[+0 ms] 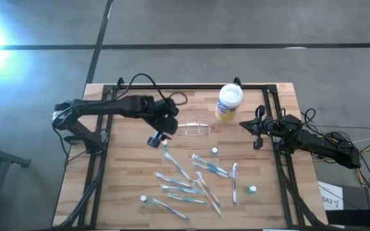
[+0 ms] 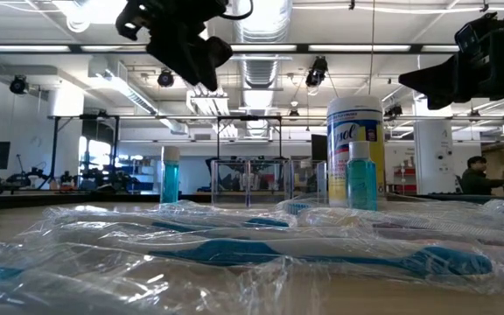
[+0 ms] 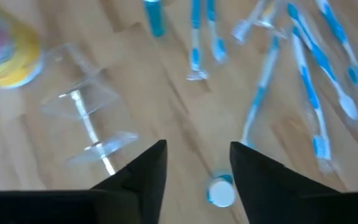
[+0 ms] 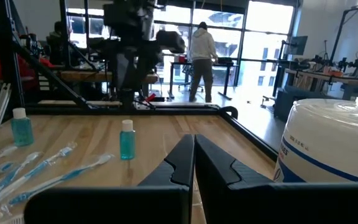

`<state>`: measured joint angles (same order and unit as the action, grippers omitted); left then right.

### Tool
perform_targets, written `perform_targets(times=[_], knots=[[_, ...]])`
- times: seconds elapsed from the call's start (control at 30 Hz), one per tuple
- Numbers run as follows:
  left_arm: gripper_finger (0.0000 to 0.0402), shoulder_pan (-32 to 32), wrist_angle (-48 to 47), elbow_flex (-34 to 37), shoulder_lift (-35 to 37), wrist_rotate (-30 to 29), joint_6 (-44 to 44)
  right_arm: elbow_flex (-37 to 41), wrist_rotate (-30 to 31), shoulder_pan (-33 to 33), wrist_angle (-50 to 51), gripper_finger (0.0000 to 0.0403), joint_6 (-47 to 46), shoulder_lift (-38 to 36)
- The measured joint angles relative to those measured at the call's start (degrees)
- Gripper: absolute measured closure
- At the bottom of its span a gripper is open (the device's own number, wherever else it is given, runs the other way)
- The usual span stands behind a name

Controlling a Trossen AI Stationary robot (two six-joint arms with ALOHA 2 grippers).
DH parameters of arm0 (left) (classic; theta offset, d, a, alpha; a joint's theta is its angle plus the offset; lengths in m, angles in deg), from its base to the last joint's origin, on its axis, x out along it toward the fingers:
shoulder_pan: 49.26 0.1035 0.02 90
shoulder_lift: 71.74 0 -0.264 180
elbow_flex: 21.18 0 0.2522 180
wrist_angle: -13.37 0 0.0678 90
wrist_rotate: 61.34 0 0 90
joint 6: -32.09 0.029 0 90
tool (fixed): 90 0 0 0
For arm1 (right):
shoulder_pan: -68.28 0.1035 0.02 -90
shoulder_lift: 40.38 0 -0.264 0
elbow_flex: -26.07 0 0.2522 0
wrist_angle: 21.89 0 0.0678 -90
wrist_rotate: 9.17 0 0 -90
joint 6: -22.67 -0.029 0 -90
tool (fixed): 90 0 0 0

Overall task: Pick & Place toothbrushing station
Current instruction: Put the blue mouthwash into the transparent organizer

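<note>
Hovering above the table with fingers apart, gripping nothing: left gripper. Lying just beside it on the wood, toward the canister: clear toothbrushing station. Lying scattered nearer the front edge: wrapped toothbrushes. Waiting at the right edge, fingers pressed together: right gripper.

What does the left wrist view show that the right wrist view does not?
Only the left wrist view: the clear plastic toothbrush holder on the wooden table, the left pincer open and empty above it, and a small white-capped bottle between its fingers. Only the right wrist view: the right pincer shut, a person in a light hoodie in the room behind, and the left arm across the table. Both share blue wrapped toothbrushes, a small blue bottle and the yellow-labelled round canister.
</note>
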<state>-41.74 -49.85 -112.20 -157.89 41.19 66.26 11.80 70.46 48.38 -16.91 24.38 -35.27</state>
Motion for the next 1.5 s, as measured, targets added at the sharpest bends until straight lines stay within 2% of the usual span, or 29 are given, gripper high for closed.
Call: perform_targets(times=[0.13,0.27,0.33,0.6,0.8,0.97,1.5], knots=[[0.0187,-2.4,-0.01,2.2,0.0,-1.35,3.92,0.0,0.0,0.0,0.61,0.0394,-0.02,0.0],[0.0168,-4.41,0.0,3.33,0.0,-7.48,5.53,0.0,0.0,0.0,0.85,0.0394,-0.02,0.0],[0.0161,-5.04,-0.12,3.47,0.0,-8.63,5.7,0.0,-0.01,-0.01,0.85,0.0394,-0.01,0.0],[0.0156,-5.37,-0.68,6.02,0.0,-8.7,8.52,0.0,0.0,-0.02,0.83,0.0394,0.0,-0.02],[0.0156,-5.39,3.87,9.51,0.0,-8.58,11.95,0.0,0.0,-0.02,0.83,0.0394,0.0,-0.02],[0.0156,-5.39,3.94,10.91,-0.18,-8.52,13.73,0.0,0.0,-0.02,0.85,0.0394,-0.01,-0.02],[0.0156,-5.28,4.03,11.32,-4.43,-8.55,14.93,0.0,0.0,0.0,0.96,0.0394,-0.09,-0.07]])
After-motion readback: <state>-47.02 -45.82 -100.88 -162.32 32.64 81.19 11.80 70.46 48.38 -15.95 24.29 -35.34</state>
